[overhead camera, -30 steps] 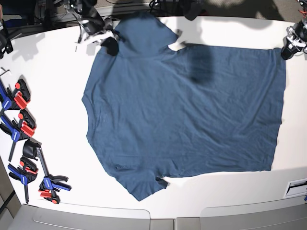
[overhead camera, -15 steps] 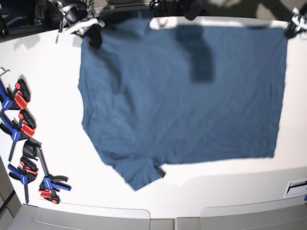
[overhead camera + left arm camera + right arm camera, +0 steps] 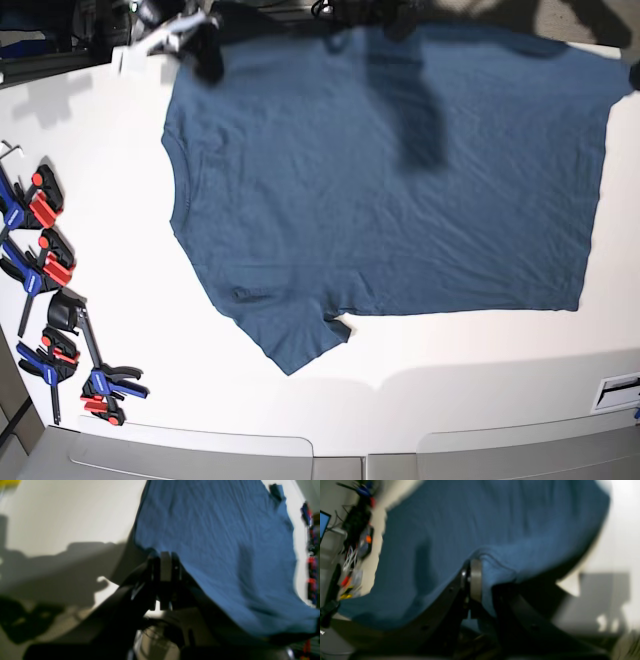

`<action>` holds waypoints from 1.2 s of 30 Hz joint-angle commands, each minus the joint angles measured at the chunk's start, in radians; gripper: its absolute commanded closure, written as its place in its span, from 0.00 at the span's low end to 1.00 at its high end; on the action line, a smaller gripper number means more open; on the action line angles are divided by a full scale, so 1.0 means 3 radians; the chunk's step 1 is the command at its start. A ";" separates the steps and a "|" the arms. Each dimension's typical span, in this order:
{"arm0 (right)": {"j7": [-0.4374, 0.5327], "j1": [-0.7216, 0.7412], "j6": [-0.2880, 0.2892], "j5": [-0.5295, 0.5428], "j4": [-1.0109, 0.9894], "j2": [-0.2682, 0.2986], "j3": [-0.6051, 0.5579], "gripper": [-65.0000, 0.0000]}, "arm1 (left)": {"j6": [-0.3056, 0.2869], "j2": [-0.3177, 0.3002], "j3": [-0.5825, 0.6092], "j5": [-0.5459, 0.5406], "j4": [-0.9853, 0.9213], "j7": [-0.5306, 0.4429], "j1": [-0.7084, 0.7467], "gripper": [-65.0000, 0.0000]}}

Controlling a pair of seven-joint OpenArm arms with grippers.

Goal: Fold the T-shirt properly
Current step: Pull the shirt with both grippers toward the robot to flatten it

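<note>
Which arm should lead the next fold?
Neither clearly. The left gripper and the right gripper are each shut on a far corner of the T-shirt, so moving together looks best.

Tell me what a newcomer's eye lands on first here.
The dark blue T-shirt fills most of the white table, its far edge lifted by both arms. The left gripper and right gripper are each shut on a pinch of its cloth. A row of red-blue clamps lies along the table's left side in the base view.
</note>
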 commanded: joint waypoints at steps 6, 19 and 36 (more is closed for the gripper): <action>0.0130 0.0790 -0.0099 -0.0732 -0.0287 0.0057 -0.0315 1.00 | -0.0030 -0.0076 0.0367 0.0535 0.0013 -0.0296 -0.0493 1.00; 0.0304 0.1634 -0.0268 -0.1176 -0.1377 0.0081 -0.0544 1.00 | 0.0416 -0.0084 0.0809 0.1541 0.0013 -0.0959 -0.0763 1.00; -0.0318 0.1612 -0.0268 -0.0827 -0.1119 0.0210 -0.0125 0.43 | 0.0403 -0.0482 0.0323 0.1513 0.0031 -0.1054 -0.0763 0.55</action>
